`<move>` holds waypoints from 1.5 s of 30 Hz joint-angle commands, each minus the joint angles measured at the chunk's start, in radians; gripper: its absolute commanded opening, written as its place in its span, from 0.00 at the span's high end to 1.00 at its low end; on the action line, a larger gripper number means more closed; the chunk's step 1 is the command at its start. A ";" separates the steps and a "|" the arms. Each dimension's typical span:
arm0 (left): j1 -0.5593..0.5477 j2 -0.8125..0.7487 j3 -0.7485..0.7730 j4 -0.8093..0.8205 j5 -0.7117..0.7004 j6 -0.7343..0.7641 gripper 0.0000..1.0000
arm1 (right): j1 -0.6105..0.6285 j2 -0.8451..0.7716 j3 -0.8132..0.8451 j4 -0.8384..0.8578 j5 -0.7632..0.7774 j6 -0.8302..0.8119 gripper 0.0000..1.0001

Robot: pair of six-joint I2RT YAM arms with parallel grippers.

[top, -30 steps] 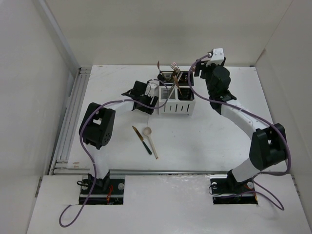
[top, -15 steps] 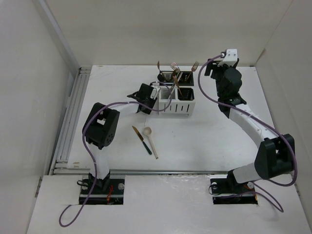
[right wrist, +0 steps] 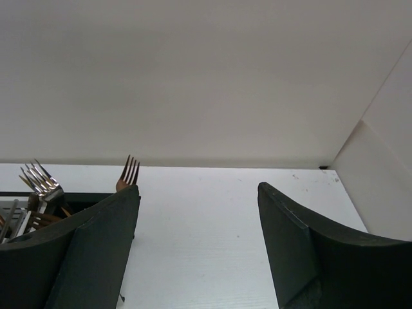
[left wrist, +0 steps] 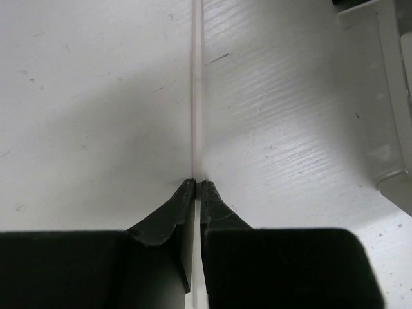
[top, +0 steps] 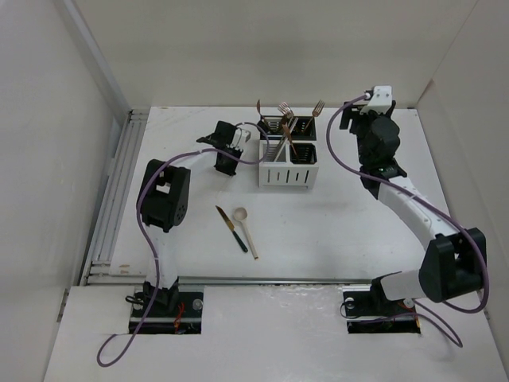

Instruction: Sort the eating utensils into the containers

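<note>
Top external view: the left claw (top: pixel 225 159) is just left of the caddy (top: pixel 286 177), and the right claw (top: pixel 354 115) is off its far right corner. Since the earlier frames, the left claw has drawn leftward from the caddy and the right arm has swung rightward. The left arm is folded at the elbow and the right is extended. A knife (top: pixel 231 228) and a white-bowled spoon (top: pixel 247 231) lie on the desk (top: pixel 358 239). Left wrist view: the left claw (left wrist: pixel 196 185) is pinched closed on a pale chopstick (left wrist: pixel 197 96) running ahead over the desk, with a caddy corner (left wrist: pixel 389 96) at right. Right wrist view: the right claw (right wrist: pixel 196 193) is spread wide and holds nothing, facing the back wall (right wrist: pixel 206 77), with forks (right wrist: pixel 38 180) at left.
</note>
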 commanded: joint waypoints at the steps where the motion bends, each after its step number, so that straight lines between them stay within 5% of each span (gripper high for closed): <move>1: -0.009 0.040 0.006 -0.125 0.038 0.012 1.00 | -0.008 -0.047 -0.018 0.038 0.027 -0.018 0.21; 8: 0.014 0.040 0.017 -0.134 0.101 0.000 1.00 | -0.027 -0.094 -0.038 0.038 0.036 -0.018 0.21; 24: 0.144 -0.228 0.112 0.056 0.294 -0.037 1.00 | -0.027 -0.180 -0.100 0.038 0.009 0.031 0.21; 28: 0.144 -0.337 0.068 0.211 0.328 -0.037 1.00 | -0.018 -0.189 -0.109 0.038 0.009 0.050 0.21; 33: 0.091 -0.446 -0.049 0.608 0.420 -0.026 1.00 | 0.021 -0.177 -0.109 0.038 0.021 0.050 0.21; 45: -0.061 -0.264 -0.070 1.020 0.472 -0.250 1.00 | 0.067 -0.201 -0.098 0.027 0.099 -0.042 0.21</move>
